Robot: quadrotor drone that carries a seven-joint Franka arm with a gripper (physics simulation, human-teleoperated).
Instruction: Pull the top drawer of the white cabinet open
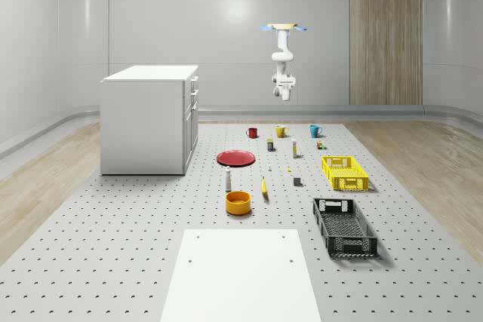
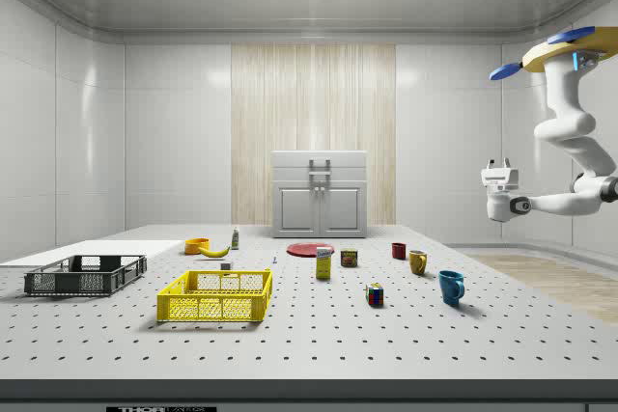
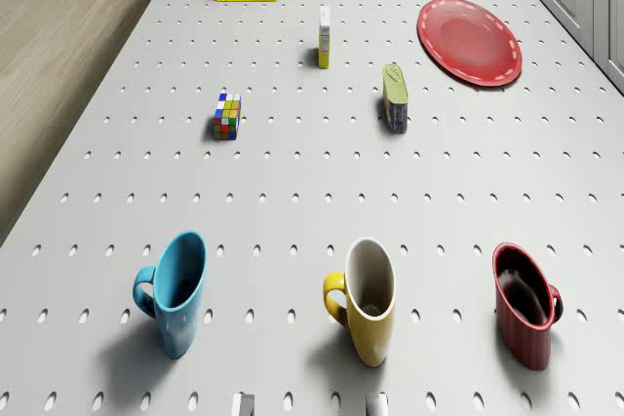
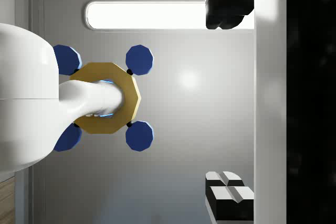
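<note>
Drone (image 1: 284, 29) is seen hovering above three mugs, upper centre; fingers (image 4: 229, 11) spread wide, nothing held; yellow crate (image 1: 345, 173) and black crate (image 1: 344, 227) seen empty.

Three mugs (image 3: 366, 299), two crates (image 1: 345, 172), perhaps more.

The drone (image 1: 284, 29) hovers high, arm (image 2: 570, 132) folded beneath it (end effector (image 1: 284, 96) hanging free).

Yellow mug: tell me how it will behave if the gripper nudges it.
The yellow mug stands upright with straight walls, so it would probably slide rather than tip. Its side handle may make it turn. It looks rigid and empty, likely light.
</note>
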